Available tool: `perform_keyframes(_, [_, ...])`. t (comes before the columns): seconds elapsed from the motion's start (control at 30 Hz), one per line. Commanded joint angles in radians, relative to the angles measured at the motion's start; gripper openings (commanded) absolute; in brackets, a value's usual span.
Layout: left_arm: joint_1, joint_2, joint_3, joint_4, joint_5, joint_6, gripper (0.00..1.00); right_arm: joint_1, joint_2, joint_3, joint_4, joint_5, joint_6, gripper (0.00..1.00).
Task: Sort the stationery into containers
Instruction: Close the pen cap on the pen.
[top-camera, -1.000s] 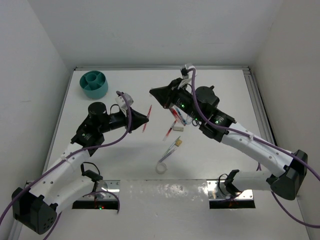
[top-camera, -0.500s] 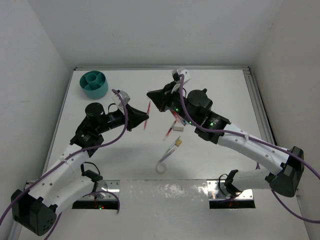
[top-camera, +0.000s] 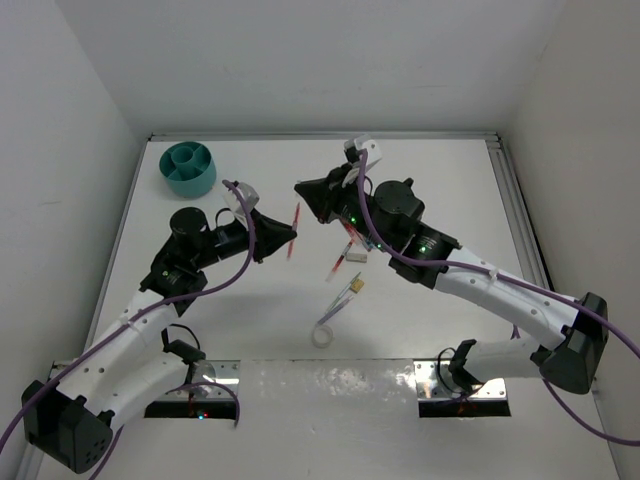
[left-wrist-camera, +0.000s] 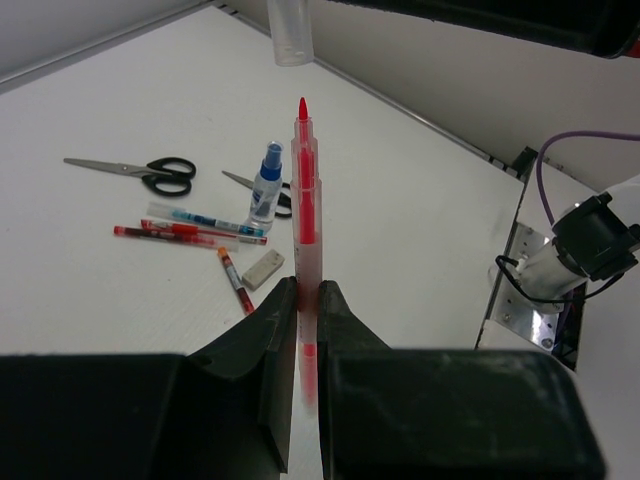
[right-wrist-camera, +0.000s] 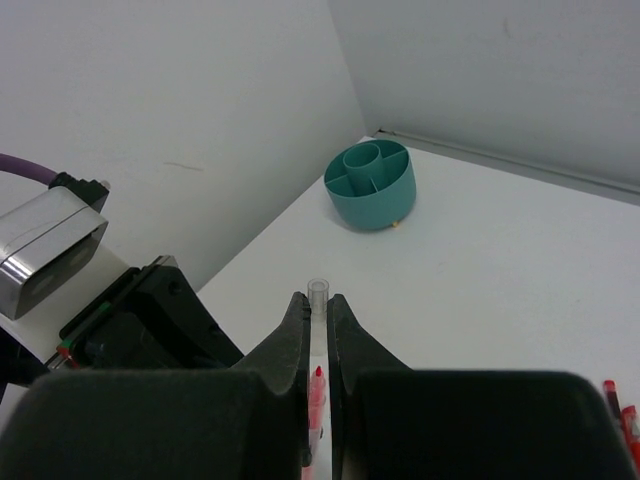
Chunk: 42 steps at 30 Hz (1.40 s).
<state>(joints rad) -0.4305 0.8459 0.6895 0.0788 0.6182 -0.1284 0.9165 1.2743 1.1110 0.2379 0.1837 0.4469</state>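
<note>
A red pen (left-wrist-camera: 304, 200) stands uncapped between the fingers of my left gripper (left-wrist-camera: 307, 290), which is shut on its clear barrel; in the top view the red pen (top-camera: 294, 230) hangs above the table. My right gripper (right-wrist-camera: 318, 300) is shut on a clear pen cap (right-wrist-camera: 318, 290), just beyond the pen's red tip (right-wrist-camera: 317, 376). From the left wrist, the cap (left-wrist-camera: 290, 30) hangs above the tip with a small gap. The teal container (top-camera: 189, 168) stands at the far left corner, apart from both grippers. The two grippers (top-camera: 283, 236) (top-camera: 301, 189) face each other.
On the table lie scissors (left-wrist-camera: 140, 172), a blue-capped glue bottle (left-wrist-camera: 267, 192), red and blue pens (left-wrist-camera: 190, 228), a short pen (left-wrist-camera: 236, 280) and a white eraser (left-wrist-camera: 264, 269). A tape ring (top-camera: 323, 335) and a pen (top-camera: 343, 298) lie nearer the arm bases.
My right gripper still holds the cap close over the pen's tip. My left gripper has lifted the pen slightly toward it. Little has moved in the last half second.
</note>
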Motion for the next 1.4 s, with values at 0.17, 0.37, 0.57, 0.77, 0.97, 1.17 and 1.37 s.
perform_keyframes(0.17, [0.015, -0.016, -0.001, 0.050, -0.026, -0.008, 0.00, 0.019, -0.027, -0.005, 0.028, 0.023, 0.006, 0.00])
perform_keyframes(0.37, [0.022, -0.021, -0.001, 0.056, -0.031, -0.016, 0.00, 0.030, -0.036, -0.027, 0.032, 0.045, 0.010, 0.00])
perform_keyframes(0.57, [0.022, -0.022, -0.001, 0.053, -0.012, 0.004, 0.00, 0.030, -0.030, -0.025, 0.028, 0.057, 0.007, 0.00])
perform_keyframes(0.77, [0.021, -0.022, -0.002, 0.049, -0.017, 0.016, 0.00, 0.028, -0.023, -0.013, 0.044, 0.051, 0.010, 0.00])
perform_keyframes(0.97, [0.021, -0.027, -0.011, 0.055, -0.020, 0.010, 0.00, 0.028, -0.015, 0.012, 0.058, 0.053, -0.004, 0.00])
perform_keyframes(1.17, [0.022, -0.028, -0.018, 0.073, -0.032, 0.006, 0.00, 0.028, 0.000, 0.000, 0.077, 0.054, 0.018, 0.00])
perform_keyframes(1.37, [0.022, -0.031, -0.021, 0.081, -0.034, 0.009, 0.00, 0.027, 0.013, -0.007, 0.086, 0.057, 0.018, 0.00])
